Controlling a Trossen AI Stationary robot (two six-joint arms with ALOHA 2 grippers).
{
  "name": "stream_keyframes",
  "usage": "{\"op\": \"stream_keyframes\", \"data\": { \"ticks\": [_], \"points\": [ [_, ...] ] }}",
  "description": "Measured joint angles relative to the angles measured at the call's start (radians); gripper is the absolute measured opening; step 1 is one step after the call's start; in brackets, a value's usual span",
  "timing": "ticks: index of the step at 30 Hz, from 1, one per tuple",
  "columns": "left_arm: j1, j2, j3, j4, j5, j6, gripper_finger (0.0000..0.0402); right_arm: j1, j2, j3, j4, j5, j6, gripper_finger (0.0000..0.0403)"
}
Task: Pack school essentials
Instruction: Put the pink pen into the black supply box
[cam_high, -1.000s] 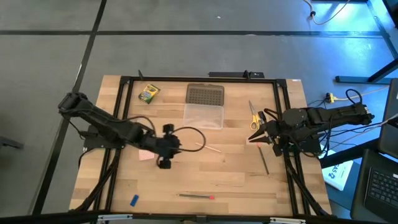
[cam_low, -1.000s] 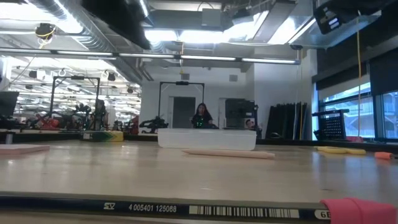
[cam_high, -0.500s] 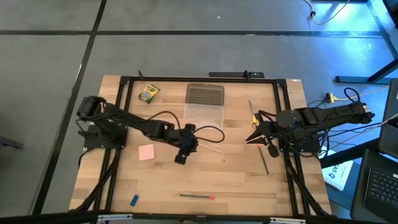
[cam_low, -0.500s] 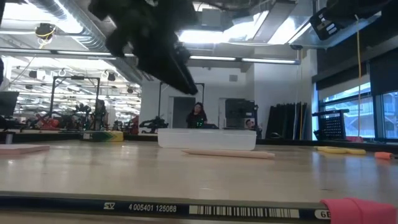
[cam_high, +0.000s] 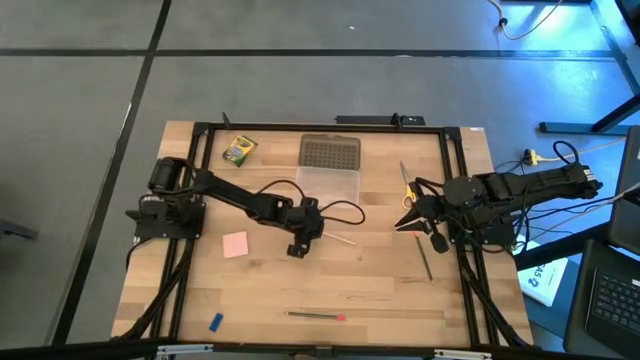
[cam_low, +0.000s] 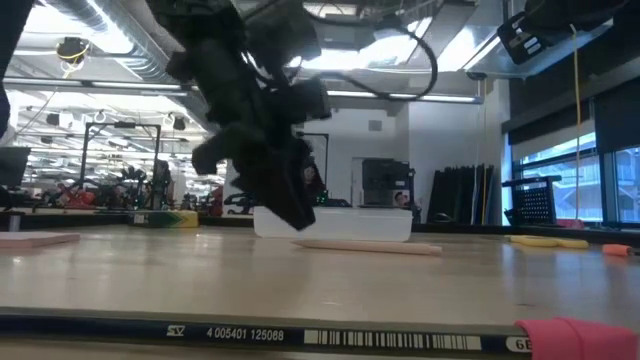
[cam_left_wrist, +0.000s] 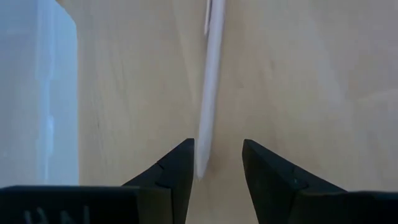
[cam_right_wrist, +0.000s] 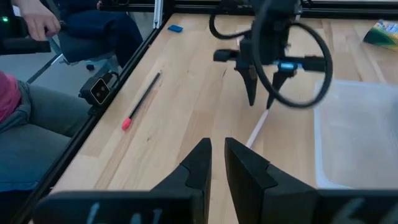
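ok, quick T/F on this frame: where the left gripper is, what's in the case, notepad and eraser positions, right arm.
1. The left gripper hovers open-jawed over the pale pencil. True.
2. The clear case already holds the crayon box. False: the box lies on the table, left of the case.
3. The pink notepad lies on the table's left part. True.
4. The blue eraser sits beside the scissors. False: it lies at the near-left edge, far from them.
5. The right gripper holds the scissors. False: it carries nothing.
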Motion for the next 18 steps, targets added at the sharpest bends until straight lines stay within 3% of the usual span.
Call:
{"op": "stream_keyframes", "data": {
  "ticks": [18],
  "points": [
    [0.014, 0.043, 0.001, 0.001, -0.001, -0.003, 0.0131, 0.000, 0.000, 0.000, -0.001, 0.000, -0.002, 0.0049]
  ]
}}
